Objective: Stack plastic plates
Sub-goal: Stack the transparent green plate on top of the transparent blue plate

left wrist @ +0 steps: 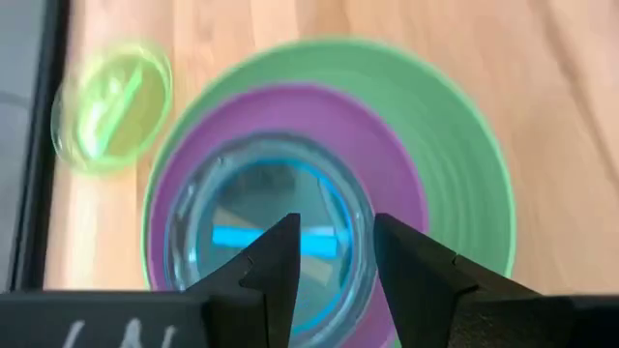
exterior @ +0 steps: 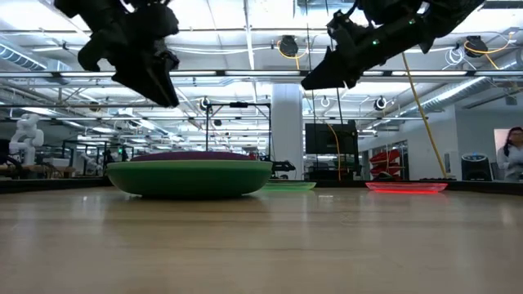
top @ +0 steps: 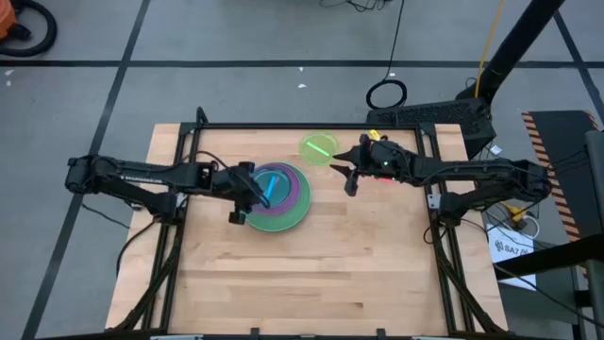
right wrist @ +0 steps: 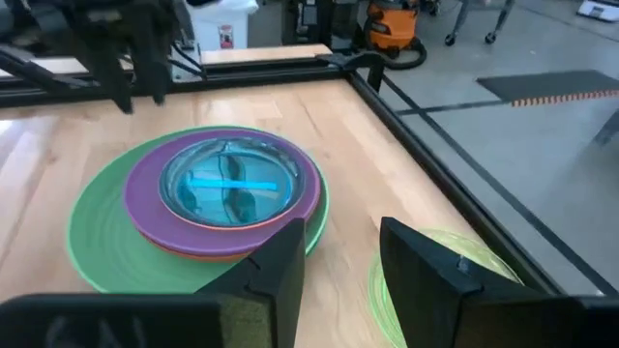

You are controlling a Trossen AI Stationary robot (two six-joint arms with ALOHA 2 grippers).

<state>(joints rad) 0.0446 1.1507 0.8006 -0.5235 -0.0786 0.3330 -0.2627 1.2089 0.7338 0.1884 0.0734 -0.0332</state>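
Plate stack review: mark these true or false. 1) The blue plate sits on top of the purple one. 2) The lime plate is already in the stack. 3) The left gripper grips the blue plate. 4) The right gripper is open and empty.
1) True: the blue plate rests inside the purple plate, over the green plate.
2) False: the lime plate lies apart on the table, beside the stack.
3) False: the left gripper hangs open above the blue plate, holding nothing.
4) True: the right gripper is open and empty, near the lime plate.

Wooden table (top: 311, 274), green plate (top: 294, 219) bearing a stack, lime plate (top: 319, 148), pink plate (exterior: 406, 187)
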